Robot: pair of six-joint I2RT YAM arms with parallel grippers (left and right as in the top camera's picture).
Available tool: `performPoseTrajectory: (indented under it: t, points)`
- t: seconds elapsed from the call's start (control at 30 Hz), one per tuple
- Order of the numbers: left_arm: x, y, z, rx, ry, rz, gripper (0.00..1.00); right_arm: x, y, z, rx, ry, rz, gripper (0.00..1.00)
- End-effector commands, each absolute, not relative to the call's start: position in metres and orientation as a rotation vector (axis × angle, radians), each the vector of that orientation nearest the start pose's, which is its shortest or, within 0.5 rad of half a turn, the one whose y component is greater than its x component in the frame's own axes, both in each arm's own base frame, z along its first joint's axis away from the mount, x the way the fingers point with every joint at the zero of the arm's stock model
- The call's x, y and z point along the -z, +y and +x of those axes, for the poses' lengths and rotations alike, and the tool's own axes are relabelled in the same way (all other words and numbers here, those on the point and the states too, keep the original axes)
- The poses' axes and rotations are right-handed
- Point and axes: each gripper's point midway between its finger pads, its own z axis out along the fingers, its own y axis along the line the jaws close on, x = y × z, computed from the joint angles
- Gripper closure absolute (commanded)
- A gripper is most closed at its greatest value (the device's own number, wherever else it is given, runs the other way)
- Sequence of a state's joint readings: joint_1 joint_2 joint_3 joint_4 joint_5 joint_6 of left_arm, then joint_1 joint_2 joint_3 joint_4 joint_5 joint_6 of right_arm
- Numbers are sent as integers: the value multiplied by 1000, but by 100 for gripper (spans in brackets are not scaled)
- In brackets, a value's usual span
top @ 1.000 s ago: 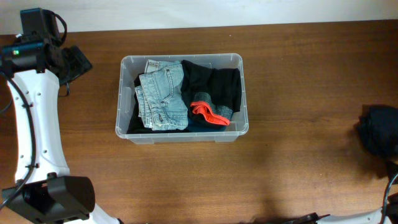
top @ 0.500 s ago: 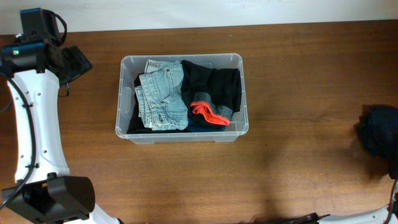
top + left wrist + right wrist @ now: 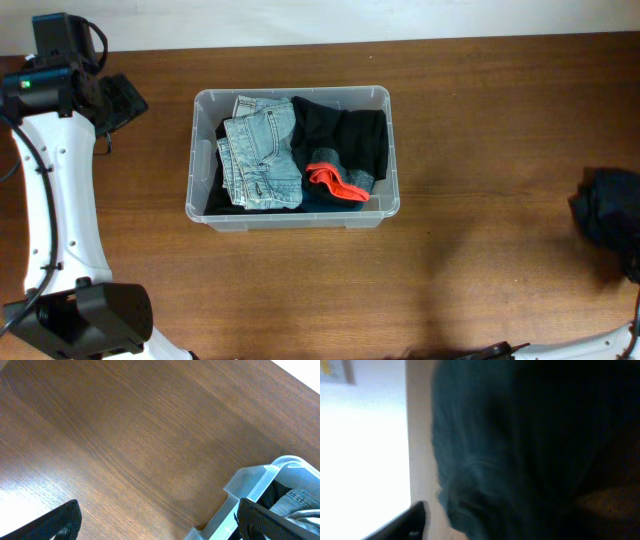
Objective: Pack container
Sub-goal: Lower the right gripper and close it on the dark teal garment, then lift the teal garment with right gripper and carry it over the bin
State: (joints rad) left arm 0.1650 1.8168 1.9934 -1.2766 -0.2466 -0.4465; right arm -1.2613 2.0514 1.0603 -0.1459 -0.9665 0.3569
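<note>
The container (image 3: 197, 150) is a clear plastic bin on the wooden table, left of centre. It holds folded light blue jeans (image 3: 262, 155), black clothing (image 3: 345, 135) and an orange-trimmed piece (image 3: 335, 182). My left gripper (image 3: 124, 100) is open and empty at the far left, beside the bin; in the left wrist view its fingers (image 3: 160, 525) are wide apart, with the bin's corner (image 3: 250, 487) at the right finger. A dark bundled garment (image 3: 607, 215) is at the right edge. It fills the right wrist view (image 3: 520, 440), where my right gripper (image 3: 495, 525) is closing on it; one finger shows.
The table's far edge and a pale wall (image 3: 320, 20) run along the top. The left arm's white links (image 3: 55, 200) stand along the left side. Bare wood (image 3: 480, 150) lies between the bin and the garment.
The dark garment at the right edge has shifted slightly left. The left arm and the bin have not moved.
</note>
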Motion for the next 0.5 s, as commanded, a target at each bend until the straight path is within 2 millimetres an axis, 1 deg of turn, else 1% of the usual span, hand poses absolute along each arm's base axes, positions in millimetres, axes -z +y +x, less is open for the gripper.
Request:
performPoseTrajectory:
  t: [0.0, 0.2, 0.37, 0.4, 0.47]
  points:
    - [-267, 112, 409, -230, 2456, -878, 1, 53, -309, 242, -734, 1866, 1697, 42]
    - [-267, 112, 409, -230, 2456, -878, 1, 58, -308, 242, -693, 1897, 1716, 43]
    - [-267, 112, 409, -229, 2456, -878, 1, 58, -308, 241, -693, 1894, 1719, 65]
    - [-267, 112, 409, -229, 2456, -878, 1, 58, -308, 241, -695, 1895, 1720, 67]
    - [-267, 112, 409, -230, 2456, -878, 1, 58, -306, 241, -702, 1895, 1724, 76]
